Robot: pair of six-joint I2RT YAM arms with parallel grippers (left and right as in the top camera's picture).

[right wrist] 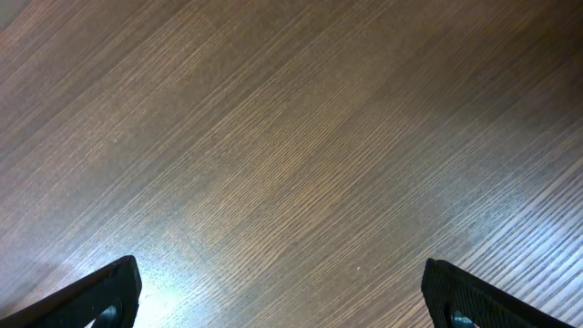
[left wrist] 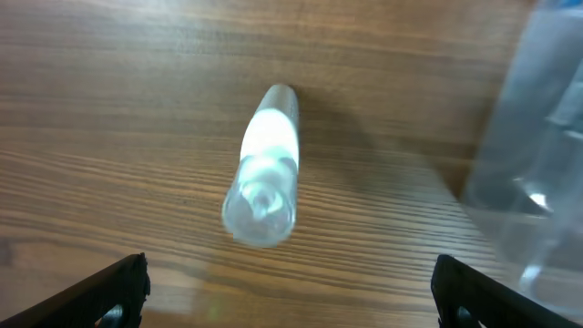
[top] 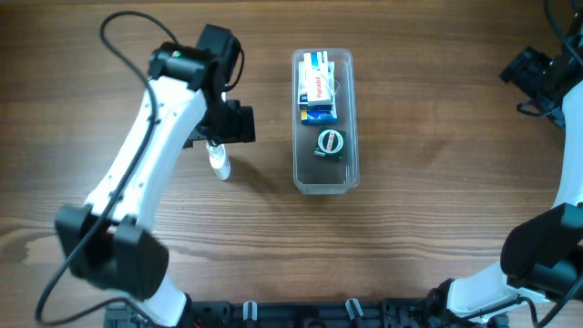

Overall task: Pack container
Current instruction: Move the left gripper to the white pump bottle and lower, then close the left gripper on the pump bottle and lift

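Left of the long rectangular tub of clear plastic with rounded corners (top: 310,185), near it but apart: a small clear plastic bottle (top: 219,162), standing upright on the brown wood-grain table (top: 419,228). Over the top of that bottle, the left gripper (top: 219,137), black fingers (left wrist: 114,292) spread wide and grasping nothing. From the left wrist, bottle standing between and beyond the two tips, untouched, with a blurred clear wall of the tub at the right edge. Well to the right of the tub, by the table's far right side: the right gripper (top: 533,73), likewise spread wide, holding nothing, only wood grain beneath it.

Tub itself near the middle of the table, open-topped, long side running away from the robot, wood showing through its walls. Inside, at the tub's far end: a stack of small white, blue and red boxes (top: 317,87). Just beside them, around the tub's middle: a round dark-green object with a pale ring (top: 330,142), kind unclear.
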